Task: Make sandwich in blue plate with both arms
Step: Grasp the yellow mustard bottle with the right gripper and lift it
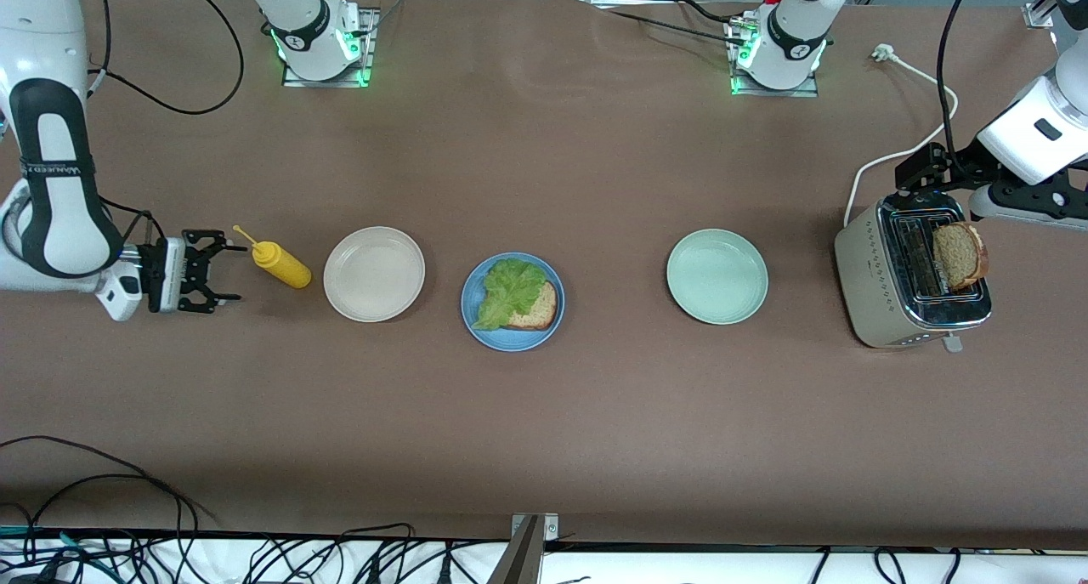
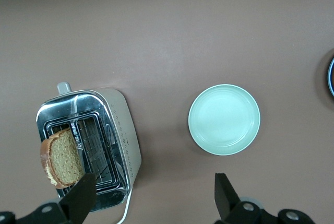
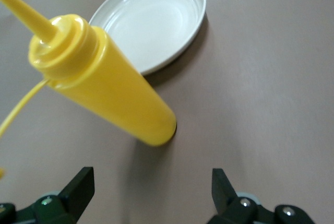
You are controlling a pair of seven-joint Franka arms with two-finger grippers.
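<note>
The blue plate (image 1: 476, 308) lies mid-table with one brown bread slice (image 1: 537, 310) on it and a ruffled green lettuce leaf (image 1: 510, 288) over that slice. A second slice (image 1: 960, 255) (image 2: 62, 157) stands tilted in a slot of the toaster (image 1: 884, 312) (image 2: 122, 130) at the left arm's end. My left gripper (image 1: 916, 174) (image 2: 151, 195) hangs open well above the toaster and that slice, holding nothing. Low over the table at the right arm's end, my right gripper (image 1: 223, 271) (image 3: 151, 192) is open and points at a yellow squeeze bottle (image 1: 280, 263) (image 3: 104, 83).
A beige plate (image 1: 374, 274) (image 3: 151, 20) sits between the bottle and the blue plate. A pale green plate (image 1: 716, 276) (image 2: 224, 119) sits between the blue plate and the toaster. The toaster's white cord (image 1: 901, 155) runs toward the arm bases. Loose cables (image 1: 102, 482) lie along the table's near edge.
</note>
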